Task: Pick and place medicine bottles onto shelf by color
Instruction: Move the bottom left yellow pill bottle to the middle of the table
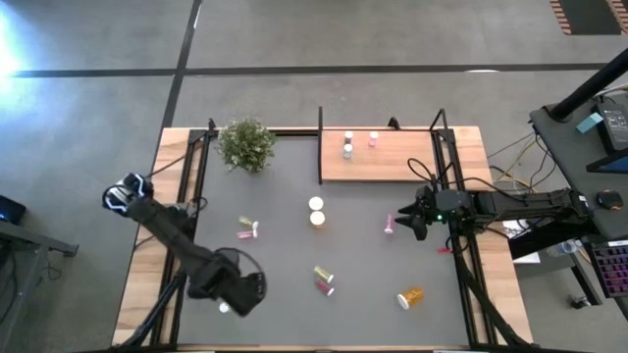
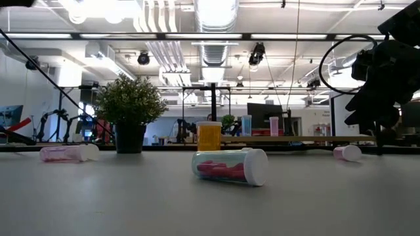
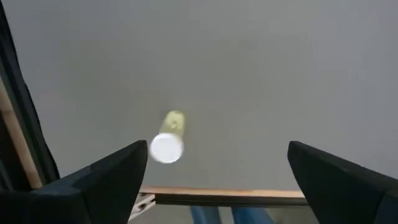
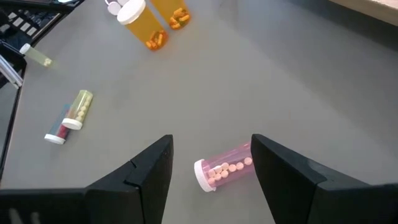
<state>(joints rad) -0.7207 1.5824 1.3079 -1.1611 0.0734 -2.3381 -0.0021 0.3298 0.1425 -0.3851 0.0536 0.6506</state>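
Right gripper [image 4: 211,163] is held over the dark tabletop [image 1: 285,265], fingers parted, nothing clamped — a pink pill bottle [image 4: 222,168] lies on its side between them, below. Left gripper [image 3: 211,177] is spread wide above a yellow-green bottle [image 3: 168,137] near the table's front edge. Three small bottles [image 1: 348,144] are stood on the wooden shelf [image 1: 392,167].
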